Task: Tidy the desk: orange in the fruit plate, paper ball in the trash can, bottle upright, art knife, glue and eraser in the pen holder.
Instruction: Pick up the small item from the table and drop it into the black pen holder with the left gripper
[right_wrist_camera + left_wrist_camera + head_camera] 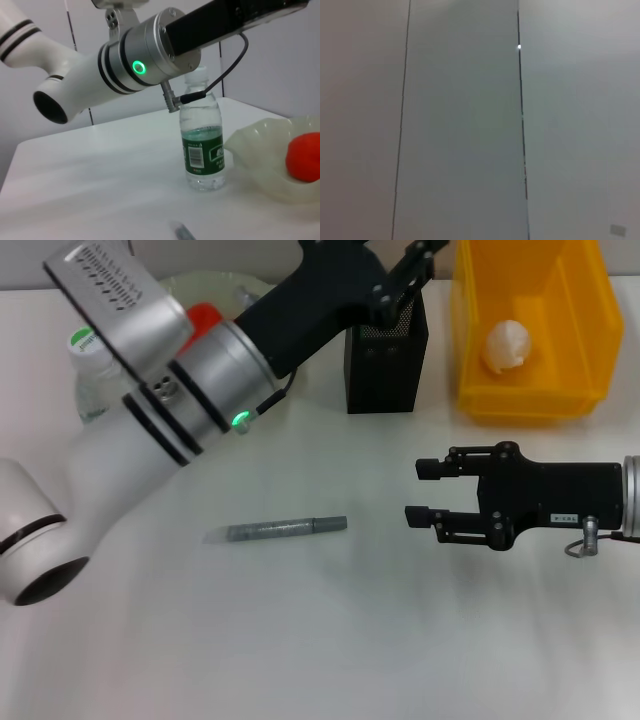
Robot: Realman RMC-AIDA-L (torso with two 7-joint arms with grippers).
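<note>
The grey art knife lies flat on the white desk [300, 640], and its tip [183, 233] also shows in the right wrist view. My right gripper [420, 490] hovers open and empty to the right of the art knife. My left arm reaches across to the black mesh pen holder [386, 358], with the left gripper [411, 275] just above its opening. The paper ball [508, 345] lies inside the yellow trash can [530, 390]. The bottle [202, 145] stands upright beside the fruit plate [255, 160], which holds the orange [303, 156]. The glue and eraser are out of view.
My left arm's forearm [200, 380] crosses the back left of the desk and partly hides the bottle [88, 365] and the fruit plate [205, 285]. The left wrist view shows only a plain wall.
</note>
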